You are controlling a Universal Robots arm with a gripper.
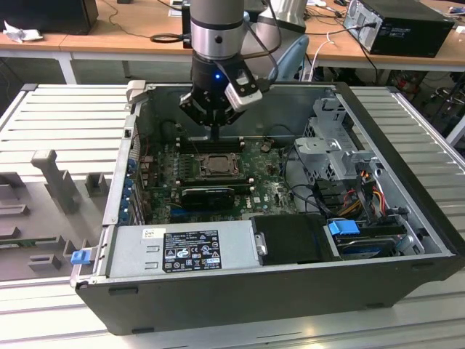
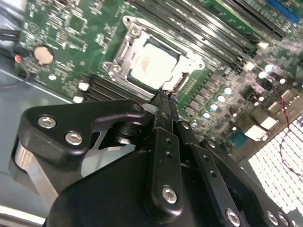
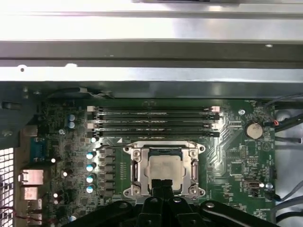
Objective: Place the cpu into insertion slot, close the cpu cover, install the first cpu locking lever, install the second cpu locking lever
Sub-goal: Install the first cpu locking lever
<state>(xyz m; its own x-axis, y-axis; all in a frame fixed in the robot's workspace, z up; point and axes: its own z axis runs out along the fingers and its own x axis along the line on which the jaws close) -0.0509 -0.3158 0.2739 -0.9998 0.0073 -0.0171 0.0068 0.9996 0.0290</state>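
The cpu [image 3: 164, 168] lies flat in the insertion slot [image 3: 134, 191] on the green board, its silvery top showing through the window of the cpu cover [image 3: 137, 165]. The cover lies down around it. My gripper [image 3: 162, 183] hangs well above the socket, fingers pressed together with nothing between them. In the second wrist view the gripper [image 2: 164, 96] ends at the rim of the cover [image 2: 124, 53], beside the cpu [image 2: 152, 66]. The exterior view has the gripper [image 1: 215, 135] over the cpu [image 1: 217, 166], inside the open computer case.
Long black memory slots [image 3: 154, 124] run beside the socket. A round coin battery [image 3: 254, 129] sits on the board. The case holds a power supply [image 1: 182, 247], a drive cage [image 1: 334, 145] and loose cables [image 1: 305, 196]. Case walls [image 1: 240, 291] ring the board.
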